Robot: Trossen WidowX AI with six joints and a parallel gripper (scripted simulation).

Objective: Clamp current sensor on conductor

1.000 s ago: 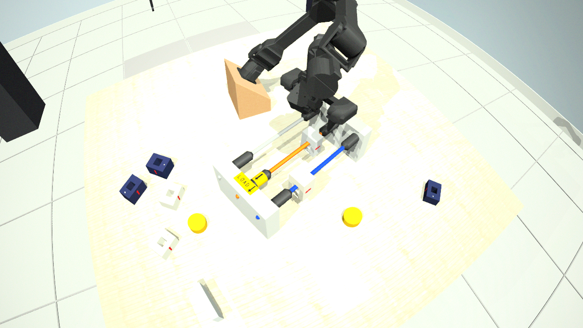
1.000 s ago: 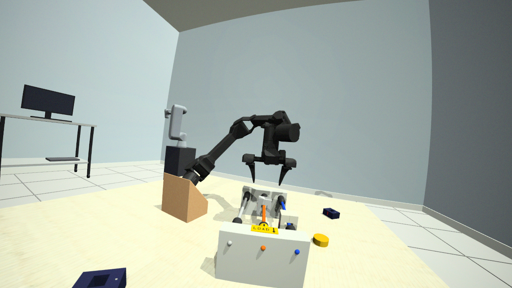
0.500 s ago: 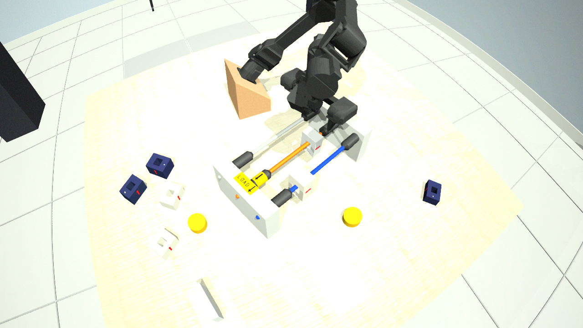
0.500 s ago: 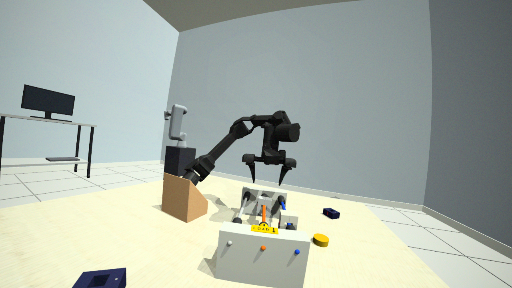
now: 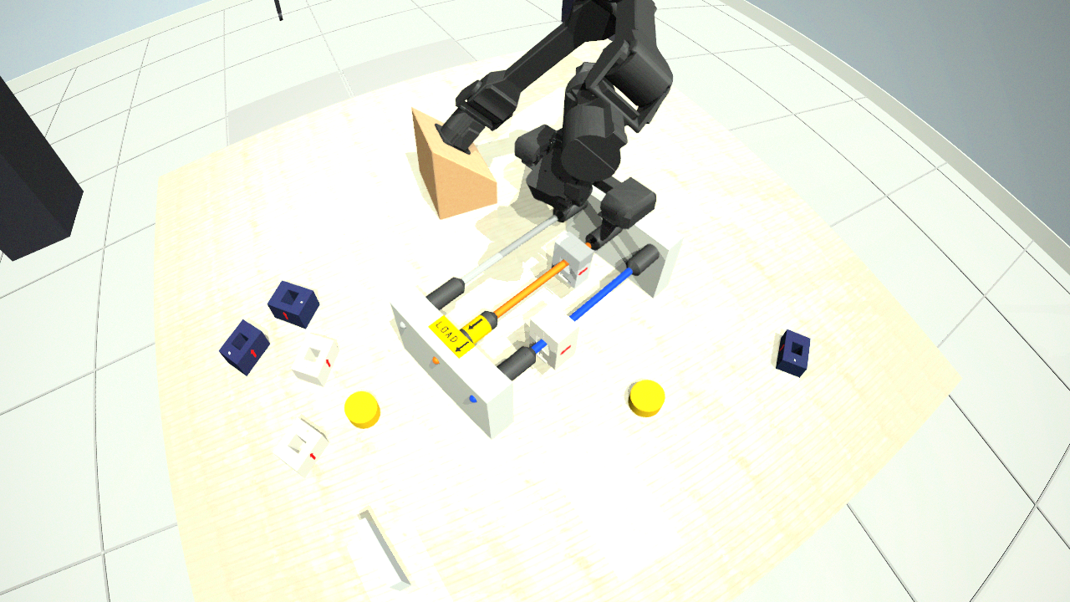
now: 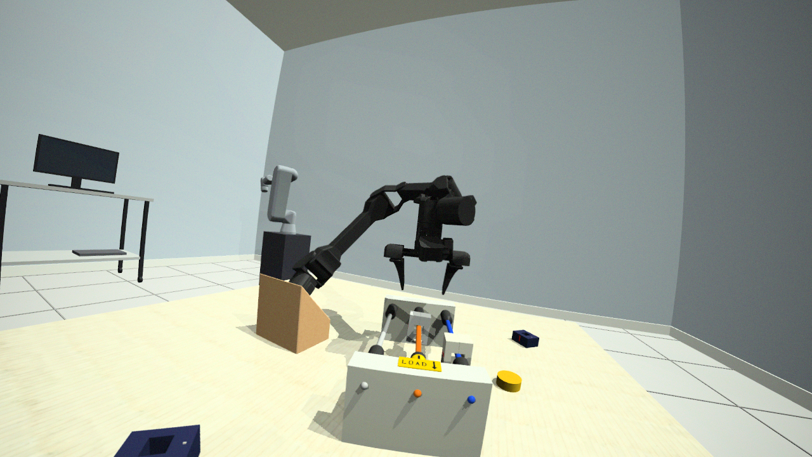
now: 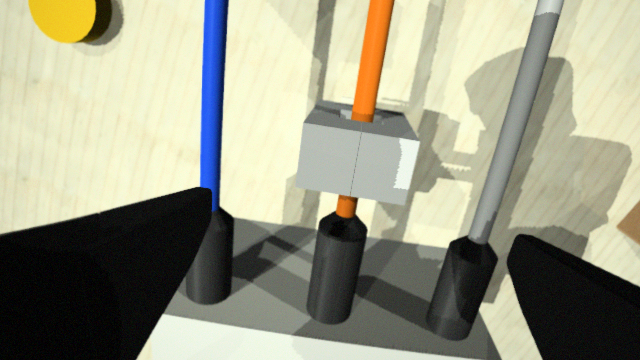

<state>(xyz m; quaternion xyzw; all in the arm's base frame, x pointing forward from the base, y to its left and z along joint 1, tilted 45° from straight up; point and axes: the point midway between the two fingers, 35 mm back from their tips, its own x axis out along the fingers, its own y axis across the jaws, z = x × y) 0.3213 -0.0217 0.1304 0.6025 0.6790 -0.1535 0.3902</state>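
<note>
The orange LOAD conductor (image 5: 529, 289) (image 6: 418, 339) (image 7: 378, 45) runs between two end blocks, with the yellow LOAD marker (image 5: 449, 336) (image 6: 419, 364) at its near end. A light grey sensor (image 5: 570, 250) (image 6: 422, 317) (image 7: 330, 155) sits round the orange conductor near the far block. Its two halves meet in a thin straight seam on top in the wrist view. Its red arrow (image 5: 583, 271) is too small to tell its direction. My gripper (image 5: 579, 228) (image 6: 422, 291) (image 7: 363, 226) is open and empty, above the far end of the conductors, with its fingers clear of the sensor.
A white sensor (image 5: 552, 333) (image 6: 457, 344) is on the blue conductor (image 5: 600, 293) (image 7: 214, 90). A grey conductor (image 5: 508, 247) (image 7: 515, 115) runs on the other side. A brown wedge (image 5: 460, 176) (image 6: 279, 318) stands beside the rig. Yellow discs (image 5: 647, 396) (image 5: 362, 408) and several blue and white blocks lie around.
</note>
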